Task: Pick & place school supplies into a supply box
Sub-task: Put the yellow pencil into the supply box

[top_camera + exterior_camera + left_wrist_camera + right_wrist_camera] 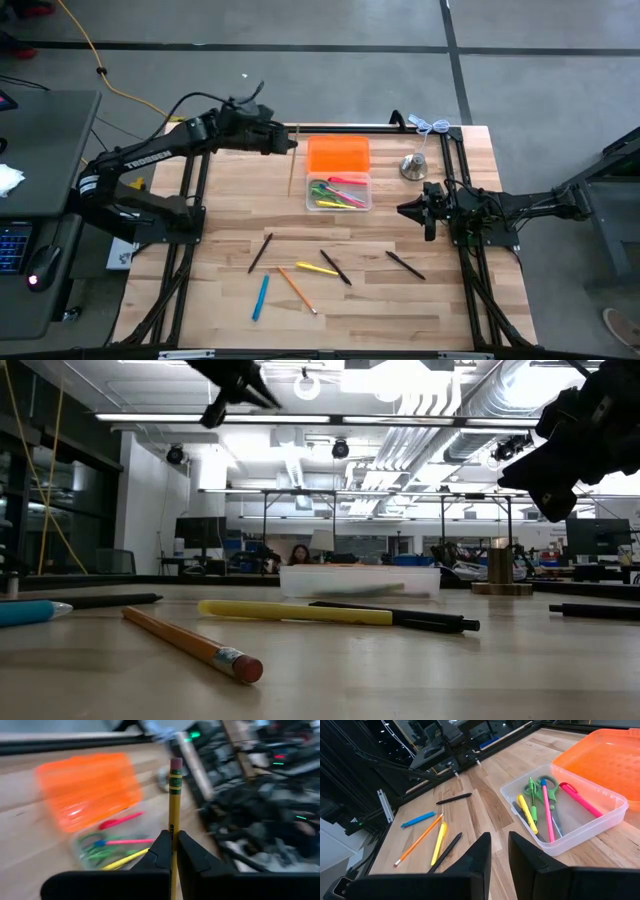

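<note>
Left claw [172, 852]: pinching a yellow pencil [174, 795] near its eraser end, supply box [339, 193] just ahead.
Handling: light, stiff, slim; likely to pivot.
Right claw [499, 851]: waiting, fingers slightly apart, empty.

Motion-blurred orange lid [87, 787] and clear tub [112, 847] — pencil's [174, 805] lower end hidden.

One clear tub [339, 194], one orange lid [338, 155], six pens and pencils [300, 272] loose on the table, one metal bell [414, 166].
</note>
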Controlling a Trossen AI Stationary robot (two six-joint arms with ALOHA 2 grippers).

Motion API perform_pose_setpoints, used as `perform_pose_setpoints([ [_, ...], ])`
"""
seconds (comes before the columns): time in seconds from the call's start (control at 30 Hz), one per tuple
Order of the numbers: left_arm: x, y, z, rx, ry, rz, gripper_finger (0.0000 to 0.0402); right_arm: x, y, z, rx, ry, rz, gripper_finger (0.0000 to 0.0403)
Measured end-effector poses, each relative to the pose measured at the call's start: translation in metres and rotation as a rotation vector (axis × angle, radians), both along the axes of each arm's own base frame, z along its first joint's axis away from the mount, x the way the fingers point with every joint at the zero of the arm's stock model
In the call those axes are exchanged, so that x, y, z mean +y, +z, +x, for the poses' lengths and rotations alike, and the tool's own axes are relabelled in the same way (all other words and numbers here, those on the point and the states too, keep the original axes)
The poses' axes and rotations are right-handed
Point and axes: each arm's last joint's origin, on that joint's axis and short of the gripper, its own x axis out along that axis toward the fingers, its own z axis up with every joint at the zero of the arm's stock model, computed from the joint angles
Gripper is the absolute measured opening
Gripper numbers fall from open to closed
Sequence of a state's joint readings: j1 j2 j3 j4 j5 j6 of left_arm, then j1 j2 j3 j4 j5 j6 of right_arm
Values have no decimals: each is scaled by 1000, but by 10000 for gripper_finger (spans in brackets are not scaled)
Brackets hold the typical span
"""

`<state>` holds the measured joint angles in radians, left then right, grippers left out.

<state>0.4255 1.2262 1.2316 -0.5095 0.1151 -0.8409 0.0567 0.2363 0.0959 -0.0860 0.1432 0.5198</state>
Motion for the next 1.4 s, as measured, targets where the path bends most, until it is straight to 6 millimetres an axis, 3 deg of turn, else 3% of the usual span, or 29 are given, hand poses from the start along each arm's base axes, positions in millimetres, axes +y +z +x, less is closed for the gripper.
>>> perform_pose_setpoints([
  [0.27, -2, 16, 7, -181, -173, 51, 40, 0, 0, 0, 0, 1, 0, 43],
  [0.63, -5, 24, 10, -263, -323, 123, 40, 0, 0, 0, 0, 1, 1, 43],
  [1.4, -2, 42, 37, -616, -694, 246, 40, 0, 0, 0, 0, 0, 0, 43],
])
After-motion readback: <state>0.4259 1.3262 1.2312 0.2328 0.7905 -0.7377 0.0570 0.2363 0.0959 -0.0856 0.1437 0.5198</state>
